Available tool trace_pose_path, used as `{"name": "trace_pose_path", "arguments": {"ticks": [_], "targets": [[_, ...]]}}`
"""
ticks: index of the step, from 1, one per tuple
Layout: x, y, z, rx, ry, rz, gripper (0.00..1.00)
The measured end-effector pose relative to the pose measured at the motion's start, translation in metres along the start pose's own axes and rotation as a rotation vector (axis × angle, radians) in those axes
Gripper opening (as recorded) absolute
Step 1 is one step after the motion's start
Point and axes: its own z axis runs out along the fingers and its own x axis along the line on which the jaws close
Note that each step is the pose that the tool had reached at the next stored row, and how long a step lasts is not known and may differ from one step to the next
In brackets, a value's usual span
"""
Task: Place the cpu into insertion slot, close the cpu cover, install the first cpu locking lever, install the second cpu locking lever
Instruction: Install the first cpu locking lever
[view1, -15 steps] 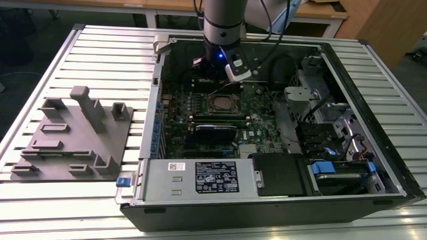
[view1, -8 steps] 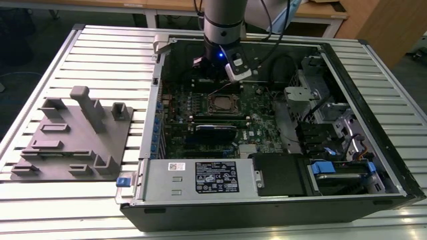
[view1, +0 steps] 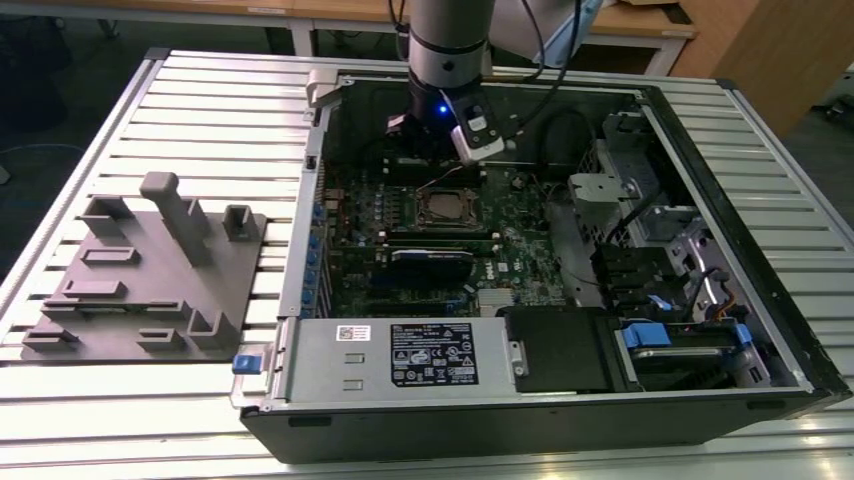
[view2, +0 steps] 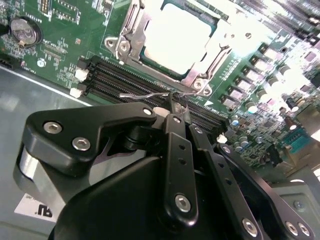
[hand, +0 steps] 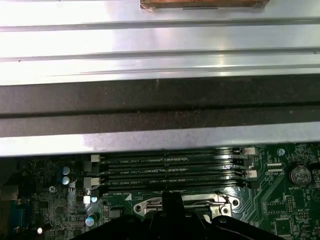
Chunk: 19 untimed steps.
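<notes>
Exterior view gives us the open computer case (view1: 534, 430), its green board (view1: 354, 215) filling the nine o'clock half, and the arm (view1: 447, 50) reaching down at the board's twelve o'clock edge. In the second wrist view the gripper (view2: 173, 100) has its fingers closed together, tips at a thin wire lever (view2: 142, 95) beside the memory slots (view2: 115, 75); whether they pinch it we cannot tell. The cover (view2: 134, 30) looks shut around the chip (view2: 175, 37), which sits in the socket (view2: 155, 70), so we judge a lever step is in hand. Seating the lever, we reckon, calls for pressing it down under its catch.
</notes>
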Motion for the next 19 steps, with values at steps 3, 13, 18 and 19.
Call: {"name": "trace_pose_path", "arguments": {"ticks": [3, 13, 18, 19], "targets": [[0.0, -0.0001, 0.0, 0.0019, -0.0001, 0.0, 0.11], [-0.0016, 0.0007, 0.0002, 0.0034, -0.0002, 0.0, 0.11], [-0.0026, 0.0032, 0.0005, 0.0034, -0.0002, 0.0, 0.11], [-0.0028, 0.0038, 0.0006, 0.0034, -0.0002, 0.0, 0.11]]}}
